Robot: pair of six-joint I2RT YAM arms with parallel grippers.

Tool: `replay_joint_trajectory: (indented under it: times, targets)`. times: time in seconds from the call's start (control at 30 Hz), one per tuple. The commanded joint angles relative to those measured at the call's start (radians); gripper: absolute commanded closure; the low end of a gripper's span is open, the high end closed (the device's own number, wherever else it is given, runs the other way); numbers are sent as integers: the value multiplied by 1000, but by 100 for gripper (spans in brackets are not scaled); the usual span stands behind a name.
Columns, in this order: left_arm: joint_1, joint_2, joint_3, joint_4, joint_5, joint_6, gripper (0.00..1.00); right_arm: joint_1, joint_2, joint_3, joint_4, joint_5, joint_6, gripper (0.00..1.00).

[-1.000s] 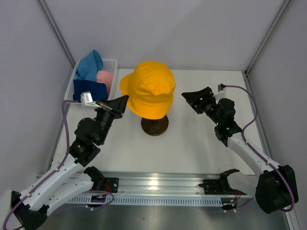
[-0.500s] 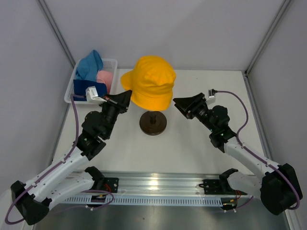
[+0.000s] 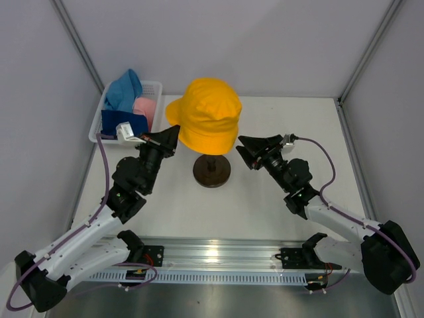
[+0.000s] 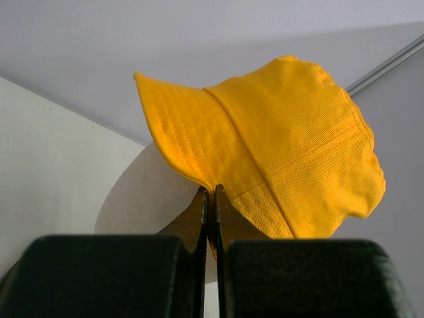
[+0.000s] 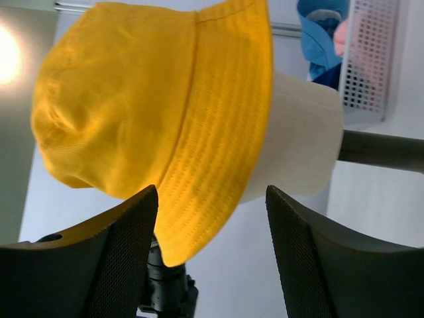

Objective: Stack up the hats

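Observation:
The yellow hat sits on the cream mannequin head, raised above the dark round base. My left gripper is shut on the yellow hat's brim at its left side; the left wrist view shows the fingers pinching the brim edge. My right gripper is open just right of the hat, its fingers either side of the brim's lower edge without touching. The light blue, pale pink and navy hats lie in the basket.
A white mesh basket stands at the back left and shows in the right wrist view. Grey walls close in the back and sides. A metal rail runs along the near edge.
The yellow hat and head have shifted slightly back. My left gripper followed along with the brim. My right gripper moved left, closer to the hat.

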Motion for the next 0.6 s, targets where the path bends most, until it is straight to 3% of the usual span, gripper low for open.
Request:
replay_joint_trajectory:
  times: [0.0,0.4,0.57]
  targets:
    - [-9,30,-34,-112,-33,66,99,31,22,-2,163,117,68,31]
    - [-10,103,21,-83,-10,72,99,53,164,39,253,95,165,33]
    - [-10,122,29,-83,-11,73,99,53,152,38,257,125,155,58]
